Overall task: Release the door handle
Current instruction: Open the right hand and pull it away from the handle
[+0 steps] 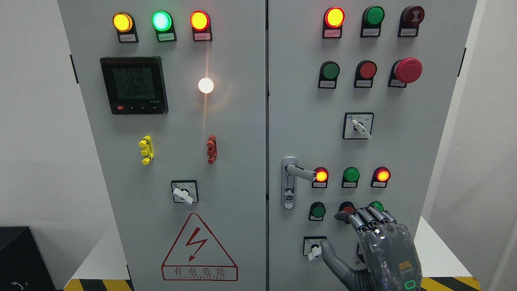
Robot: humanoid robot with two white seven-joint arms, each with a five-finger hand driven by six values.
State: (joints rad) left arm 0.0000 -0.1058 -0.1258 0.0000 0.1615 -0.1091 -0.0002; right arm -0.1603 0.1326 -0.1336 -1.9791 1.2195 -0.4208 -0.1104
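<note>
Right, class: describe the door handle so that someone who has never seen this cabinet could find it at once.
Start at the right-hand door of the grey cabinet and follow its left edge about two thirds down. There sits the door handle: a silver lever pointing right, with a keyhole beneath. It is the only bare-metal part among coloured lamps and buttons.

Door handle (pixel 299 173) clear of hand (pixel 373 238)

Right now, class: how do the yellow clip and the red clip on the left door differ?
The yellow clip is bright yellow; the red clip is dull brick red. The yellow clip sits further left, below the meter; the red clip sits below the white lamp. Both stand upright at similar height.
</note>
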